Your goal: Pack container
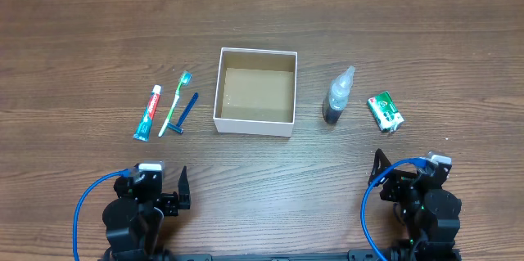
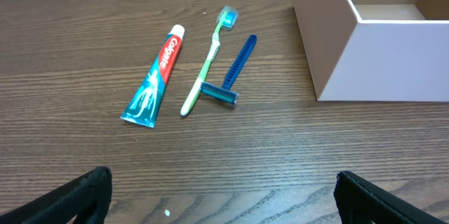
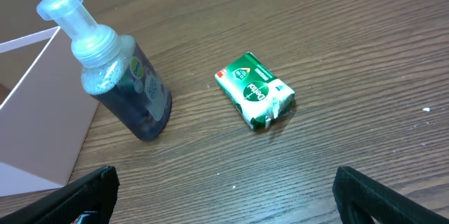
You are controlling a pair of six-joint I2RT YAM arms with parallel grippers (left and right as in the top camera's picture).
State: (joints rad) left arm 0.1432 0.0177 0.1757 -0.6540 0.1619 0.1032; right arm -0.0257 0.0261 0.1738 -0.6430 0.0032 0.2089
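The container [image 1: 254, 122] is a square white-walled box with a brown inside, standing empty at the table's middle; its wall shows in the left wrist view [image 2: 393, 62] and the right wrist view [image 3: 35, 119]. Left of it lie a toothpaste tube [image 1: 147, 113] [image 2: 154, 78], a green toothbrush [image 1: 175, 103] [image 2: 208, 62] and a blue razor [image 1: 185, 114] [image 2: 231, 76]. Right of it stand a pump bottle of dark liquid [image 1: 337, 97] [image 3: 119, 76] and a green soap packet [image 1: 385, 111] [image 3: 256, 92]. My left gripper [image 1: 182, 189] [image 2: 224, 196] and right gripper [image 1: 378, 167] [image 3: 224, 196] are open and empty near the front edge.
The table [image 1: 82, 32] is brown wood grain. Blue cables loop beside each arm base at the front left [image 1: 86, 212] and the front right [image 1: 367, 212].
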